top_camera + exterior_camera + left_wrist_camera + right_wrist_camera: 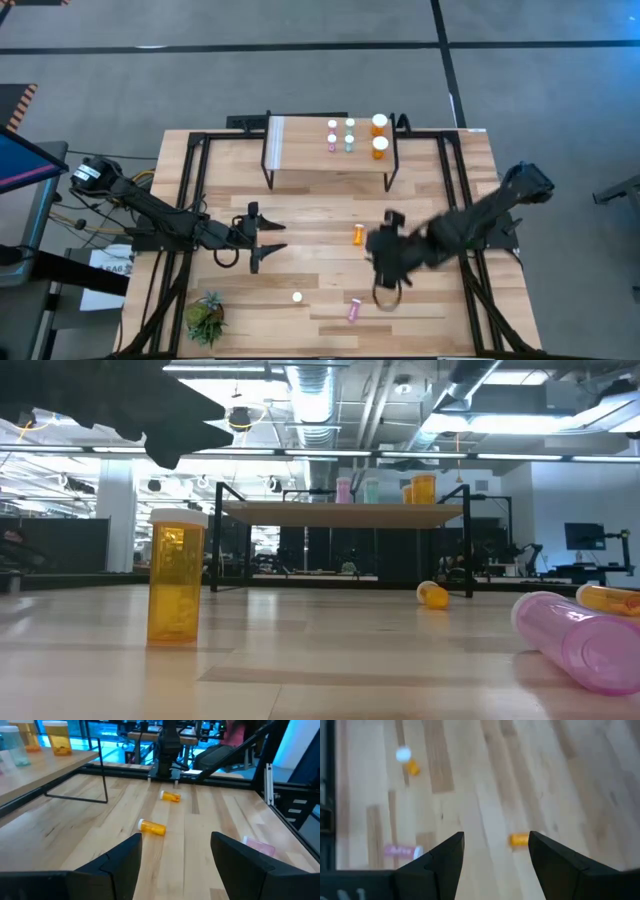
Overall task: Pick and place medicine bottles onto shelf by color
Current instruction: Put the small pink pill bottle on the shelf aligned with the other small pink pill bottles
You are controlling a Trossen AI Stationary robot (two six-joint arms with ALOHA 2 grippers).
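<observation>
1. High view: the shelf (300, 145) stands at the table's far edge, with two pink bottles (332, 135), two teal bottles (350, 134) and two big orange bottles (380, 136) grouped at its right end.
2. On the table (320, 205) lie an orange bottle (359, 236), a pink bottle (353, 311) near the front edge, and a white-capped upright bottle (297, 297) whose body is hidden beneath its cap from above.
3. Left gripper (272, 238) sits at centre-left above the table, fingers apart and holding nothing; its wrist view shows both fingers (120, 860) spread with bare wood between them.
4. Right gripper (388, 262) is blurred in the high view, just beside the orange bottle; its wrist view shows the fingers (445, 857) apart with nothing clamped, and an orange bottle (519, 839) half hidden behind one finger.
5. Low view: the upright orange bottle (176, 575) stands at the left, under a dark arm cut off at the top edge; the pink bottle (575, 638) lies at the right, cut by the frame, with another orange bottle (608, 598) partly hidden behind it.
6. A further orange bottle (432, 594) lies in front of the shelf (340, 512).
7. A plant (205, 317) sits at the front-left corner.
8. The blurred right wrist view also shows a pink bottle (402, 851) and a small white-capped orange one (407, 761), details unclear.
</observation>
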